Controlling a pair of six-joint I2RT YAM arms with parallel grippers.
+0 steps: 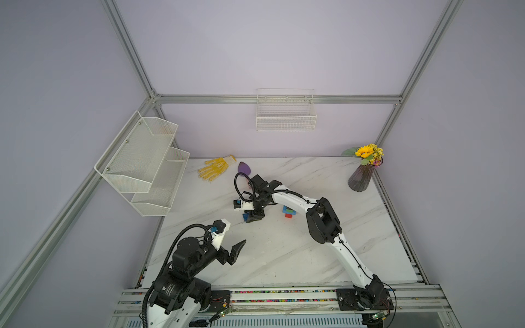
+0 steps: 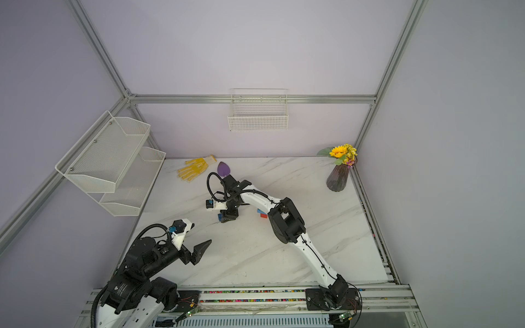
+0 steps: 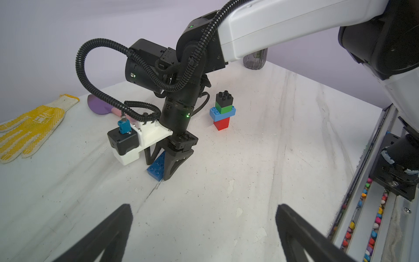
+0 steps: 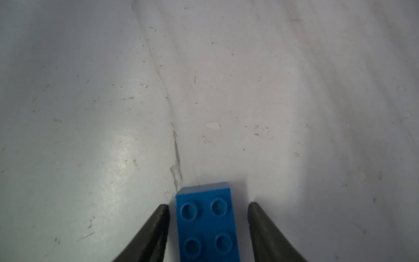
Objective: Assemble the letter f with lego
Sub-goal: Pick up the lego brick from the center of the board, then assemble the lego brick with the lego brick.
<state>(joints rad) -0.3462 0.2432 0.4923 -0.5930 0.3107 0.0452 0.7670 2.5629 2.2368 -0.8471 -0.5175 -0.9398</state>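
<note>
A loose blue brick (image 4: 207, 224) lies flat on the marble table (image 1: 284, 255), studs up. My right gripper (image 4: 208, 205) points down over it with a finger on each side. It is open, with a gap showing on both sides of the brick. Both top views show this blue brick (image 1: 245, 217) left of centre under the right gripper (image 1: 252, 218). To its right stands a stack (image 3: 223, 111) of lego: red at the bottom, then a blue bar, green, and black on top. My left gripper (image 3: 204, 206) hangs wide open and empty nearer the front.
A yellow glove (image 1: 216, 167) and a purple object (image 1: 245, 167) lie at the back left. A vase with flowers (image 1: 360, 179) stands at the back right corner. White mesh shelves (image 1: 145, 164) hang on the left wall and a wire basket (image 1: 285, 116) on the back wall.
</note>
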